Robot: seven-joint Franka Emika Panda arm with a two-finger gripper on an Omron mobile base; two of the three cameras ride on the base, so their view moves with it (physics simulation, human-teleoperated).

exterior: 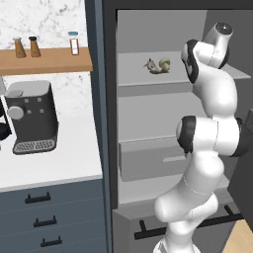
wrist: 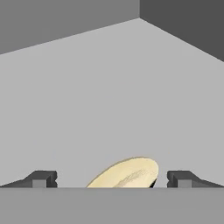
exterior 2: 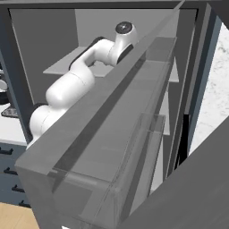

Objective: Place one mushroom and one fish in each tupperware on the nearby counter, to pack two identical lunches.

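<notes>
My gripper (wrist: 111, 178) is open inside the fridge, its two dark fingertips (wrist: 41, 178) wide apart over a grey shelf. A pale beige rounded mushroom (wrist: 127, 173) lies between them, closer to the right tip, and neither tip touches it. In the left base view, a mushroom (exterior: 165, 63) sits on the upper fridge shelf (exterior: 148, 79) beside a small grey-brown fish (exterior: 152, 65). My arm rises to that shelf and hides the hand. The white counter (exterior: 59, 163) lies left of the fridge. The tupperware is out of view.
A dark coffee machine (exterior: 32, 116) stands on the counter under a wooden wall shelf (exterior: 44, 59) holding small bottles. The open fridge door (exterior 2: 112, 134) with its clear bins stands close on my right. A grey drawer (exterior: 148, 158) sits lower in the fridge.
</notes>
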